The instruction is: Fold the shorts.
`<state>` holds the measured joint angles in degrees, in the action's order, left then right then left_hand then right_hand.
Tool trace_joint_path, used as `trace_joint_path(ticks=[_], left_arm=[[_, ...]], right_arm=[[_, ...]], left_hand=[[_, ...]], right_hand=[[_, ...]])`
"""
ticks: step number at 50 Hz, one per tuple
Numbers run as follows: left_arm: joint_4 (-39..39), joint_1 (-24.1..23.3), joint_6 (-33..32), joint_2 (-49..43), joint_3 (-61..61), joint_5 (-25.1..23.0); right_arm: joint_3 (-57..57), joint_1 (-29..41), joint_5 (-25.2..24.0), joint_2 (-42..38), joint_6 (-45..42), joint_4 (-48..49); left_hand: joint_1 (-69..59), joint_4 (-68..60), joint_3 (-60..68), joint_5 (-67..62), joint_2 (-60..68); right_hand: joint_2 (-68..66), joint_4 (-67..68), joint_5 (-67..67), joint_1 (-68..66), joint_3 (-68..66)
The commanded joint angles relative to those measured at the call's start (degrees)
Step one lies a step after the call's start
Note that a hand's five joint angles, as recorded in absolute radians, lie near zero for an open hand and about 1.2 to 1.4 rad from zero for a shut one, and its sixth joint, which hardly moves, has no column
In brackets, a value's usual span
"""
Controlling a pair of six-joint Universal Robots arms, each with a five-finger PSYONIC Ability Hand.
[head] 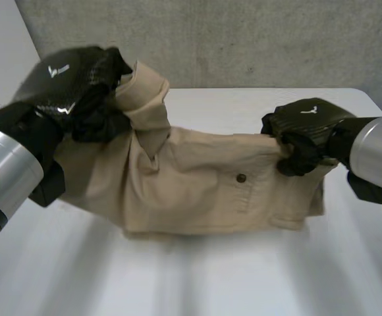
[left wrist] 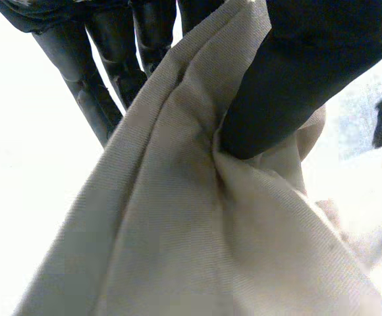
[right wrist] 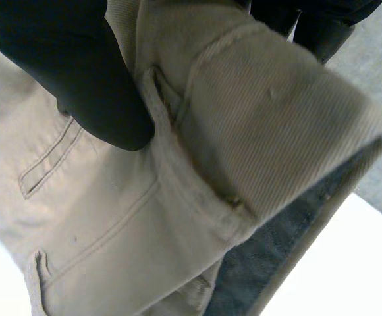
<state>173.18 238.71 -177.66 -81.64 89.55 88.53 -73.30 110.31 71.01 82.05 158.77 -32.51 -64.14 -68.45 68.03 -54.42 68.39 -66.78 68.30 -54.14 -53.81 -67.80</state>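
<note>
- Held up above the white table [head: 244, 276], the beige shorts [head: 197, 191] show a buttoned pocket.
- Left hand [head: 79, 85] pinches their raised end; right hand [head: 306, 131] clutches their waistband.

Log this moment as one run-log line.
shorts: beige, middle above white table | left hand: shut on leg end, raised | right hand: shut on waistband

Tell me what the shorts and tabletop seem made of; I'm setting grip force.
The shorts look like beige woven cotton twill, matte: fine ribs and stitched seams show up close. The tabletop is smooth, white, faintly glossy, perhaps laminate; can't confirm.
</note>
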Motion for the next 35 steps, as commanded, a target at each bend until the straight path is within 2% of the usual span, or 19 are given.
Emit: trace_joint_path(ticks=[1, 3, 7, 8, 10, 13, 14, 15, 16, 17, 19, 20, 21, 24, 25, 28, 29, 34, 35], left_arm=[[0.92, 5.6, 3.28, -10.25, 0.2, -3.71], [1.54, 5.8, 3.54, -11.69, -0.51, -4.24], [5.06, 5.71, 4.07, -20.49, -5.26, -5.04], [6.72, 5.8, 4.42, -26.14, -8.83, -5.04], [7.52, 5.71, 4.51, -28.12, -10.26, -5.04], [11.56, 5.8, 4.51, -36.91, -17.02, -5.04], [12.61, 5.8, 4.43, -38.58, -18.26, -5.04], [13.58, 5.8, 4.34, -39.99, -19.4, -5.04], [13.59, 5.8, 4.34, -40.0, -19.41, -5.04], [15.59, 5.8, 4.16, -42.35, -21.24, -5.13], [20.86, 5.8, 3.55, -45.61, -23.62, -5.22], [22.54, 5.89, 3.37, -45.97, -23.89, -5.13], [24.03, 5.89, 3.2, -46.24, -23.98, -4.95], [28.34, 5.89, 2.32, -46.24, -23.89, -4.69], [31.4, 5.89, 1.01, -45.46, -23.11, -4.51], [32.48, 6.15, 0.21, -43.96, -22.23, -4.51], [32.92, 6.24, -0.23, -41.95, -20.75, -4.6], [33.37, 6.5, -0.76, -34.91, -14.59, -5.3], [33.02, 6.41, -0.85, -31.94, -11.62, -5.39]], right_arm=[[1.93, -0.8, 0.09, -2.06, -2.94, 0.25], [2.81, -0.62, 0.18, -5.76, -2.86, 0.34], [9.2, -0.36, 0.27, -18.21, -2.5, 0.6], [11.66, -0.36, 0.27, -21.9, -2.33, 1.21], [14.39, -0.36, 0.62, -25.33, -1.81, 2.44], [20.71, -0.36, 1.15, -31.58, -0.14, 5.95], [23.53, -0.45, 1.5, -34.04, 1.35, 8.05], [23.55, -0.45, 1.5, -34.07, 1.36, 8.07], [26.25, -0.53, 2.2, -36.15, 2.93, 10.34], [26.28, -0.54, 2.2, -36.17, 2.95, 10.36], [30.39, -0.8, 5.7, -38.8, 6.53, 16.13], [31.54, -0.63, 8.24, -39.07, 7.59, 19.47], [31.81, -0.62, 9.66, -39.08, 7.95, 21.15], [31.82, -0.71, 11.78, -39.08, 8.66, 24.33], [30.95, -0.45, 14.13, -38.81, 9.09, 28.77], [30.41, -0.45, 14.33, -38.46, 9.1, 29.52], [27.1, -0.45, 14.07, -34.46, 9.36, 30.3], [21.01, -0.71, 13.1, -28.09, 9.27, 30.84], [17.79, -0.89, 11.36, -25.39, 9.01, 30.93]], left_hand=[[-15.86, -11.55, 11.97, -15.58, 11.61], [-15.86, -11.55, 11.97, -15.58, 11.61], [-15.86, -11.55, 11.97, -15.58, 11.61], [-15.86, -11.55, 11.97, -15.58, 11.61], [-15.86, -11.55, 11.97, -15.58, 11.61], [-15.86, -11.55, 11.97, -15.58, 11.61], [-15.86, -11.55, 11.97, -15.58, 11.61], [-15.86, -11.55, 11.97, -15.58, 11.61], [-15.86, -11.55, 11.97, -15.58, 11.61], [-6.06, -1.75, 2.17, -5.78, 1.81], [40.38, 44.69, -44.27, 40.66, -44.63], [50.79, 55.1, -54.68, 51.07, -55.04], [54.14, 58.45, -58.03, 54.42, -58.39], [53.92, 58.23, -57.81, 54.21, -58.17], [54.09, 58.4, -57.98, 54.37, -58.34], [54.09, 58.4, -57.98, 54.37, -58.34], [54.09, 58.4, -57.98, 54.37, -58.34], [54.14, 58.45, -58.03, 54.42, -58.39], [54.14, 58.45, -58.03, 54.42, -58.39]], right_hand=[[-13.22, 11.69, -15.86, -26.19, -12.2], [-13.22, 11.69, -15.86, -26.19, -12.2], [-13.22, 11.69, -15.86, -26.19, -12.2], [-13.22, 11.69, -15.86, -26.19, -12.2], [-13.22, 11.69, -15.86, -26.19, -12.2], [-13.22, 11.69, -15.86, -26.19, -12.2], [-7.29, 5.76, -9.93, -20.26, -6.26], [-7.23, 5.7, -9.87, -20.2, -6.2], [7.26, -8.79, 4.62, -5.71, 8.29], [7.4, -8.93, 4.77, -5.56, 8.43], [56.78, -58.31, 54.14, 43.81, 57.8], [56.78, -58.31, 54.14, 43.81, 57.8], [56.78, -58.31, 54.14, 43.81, 57.8], [56.78, -58.31, 54.14, 43.81, 57.8], [56.78, -58.31, 54.14, 43.81, 57.8], [56.78, -58.31, 54.14, 43.81, 57.8], [56.78, -58.31, 54.14, 43.81, 57.8], [56.78, -58.31, 54.14, 43.81, 57.8], [56.78, -58.31, 54.14, 43.81, 57.8]])
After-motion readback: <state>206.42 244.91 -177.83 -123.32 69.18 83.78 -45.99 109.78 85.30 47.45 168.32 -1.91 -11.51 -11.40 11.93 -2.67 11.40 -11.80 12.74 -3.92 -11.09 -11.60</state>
